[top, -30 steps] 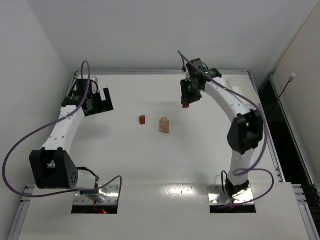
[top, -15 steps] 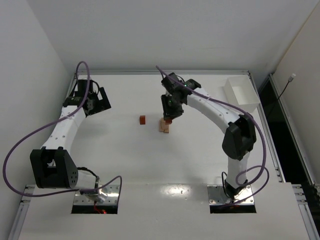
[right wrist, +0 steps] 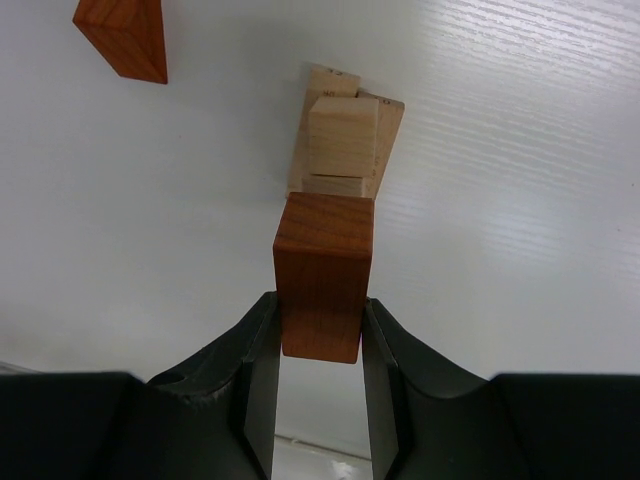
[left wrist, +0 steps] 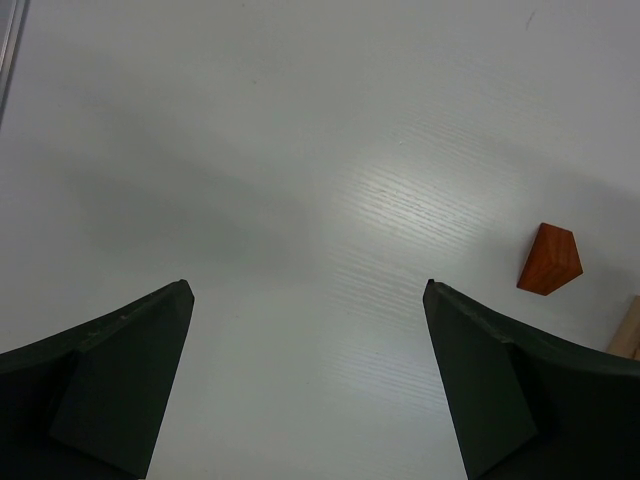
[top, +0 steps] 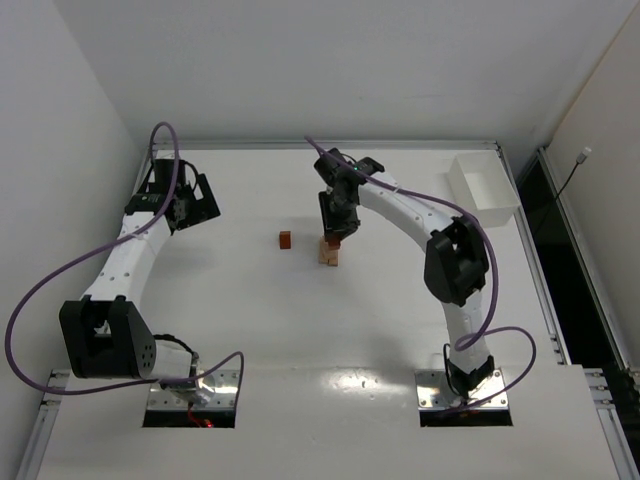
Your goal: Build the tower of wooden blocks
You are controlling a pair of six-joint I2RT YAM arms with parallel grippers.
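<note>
A small stack of pale tan blocks (top: 329, 253) (right wrist: 344, 140) lies mid-table. My right gripper (top: 336, 236) (right wrist: 320, 325) is shut on a reddish-brown block (right wrist: 322, 270), held just above the stack's near end. A second reddish-brown block (top: 285, 240) (right wrist: 125, 35) (left wrist: 549, 260) sits alone on the table left of the stack. My left gripper (top: 197, 205) (left wrist: 308, 290) stands open at the far left, above bare table, nothing between its fingers.
A white rectangular tray (top: 481, 186) stands at the back right. Raised table edges (top: 320, 146) run along the back and sides. A corner of the tan stack (left wrist: 628, 335) shows at the right edge of the left wrist view.
My right arm has swung left from the back right, carrying the reddish-brown block to just above the tan stack. The left arm has barely moved.
</note>
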